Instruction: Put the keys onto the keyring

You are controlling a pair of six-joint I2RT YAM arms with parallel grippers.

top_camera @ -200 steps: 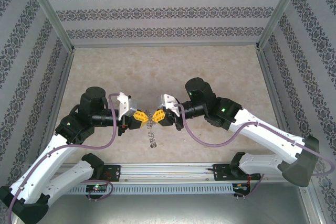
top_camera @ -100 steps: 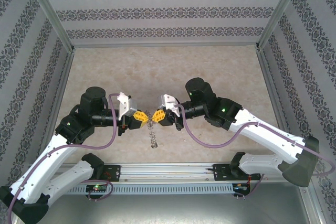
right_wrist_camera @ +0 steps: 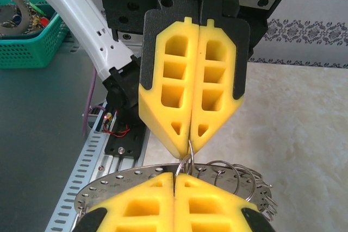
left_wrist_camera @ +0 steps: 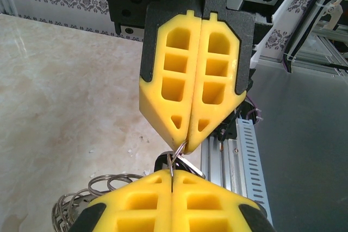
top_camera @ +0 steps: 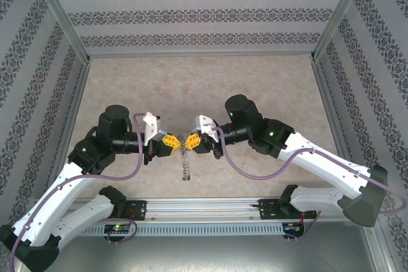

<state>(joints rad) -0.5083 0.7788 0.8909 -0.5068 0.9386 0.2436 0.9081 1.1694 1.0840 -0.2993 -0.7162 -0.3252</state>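
Note:
Over the middle of the table my two grippers meet tip to tip. The left gripper (top_camera: pixel 178 141) (left_wrist_camera: pixel 173 173) is shut on a thin wire loop. The right gripper (top_camera: pixel 186 141) (right_wrist_camera: pixel 175 175) is shut too, pinching a wire loop at the same spot. The keyring (right_wrist_camera: pixel 117 182), a flat grey perforated ring fringed with silvery loops (left_wrist_camera: pixel 81 199), hangs from these loops edge-on below the tips (top_camera: pixel 185 167). A tiny dark key (left_wrist_camera: pixel 161 161) with a pale end sits right behind the left fingertips, against the wire. Whether it is pinched I cannot tell.
An aluminium rail (top_camera: pixel 210 207) with the arm bases runs along the near edge of the table. Patterned walls (top_camera: pixel 191 17) close the back and both sides. A green basket (right_wrist_camera: pixel 27 47) of parts stands off the table beyond the left arm.

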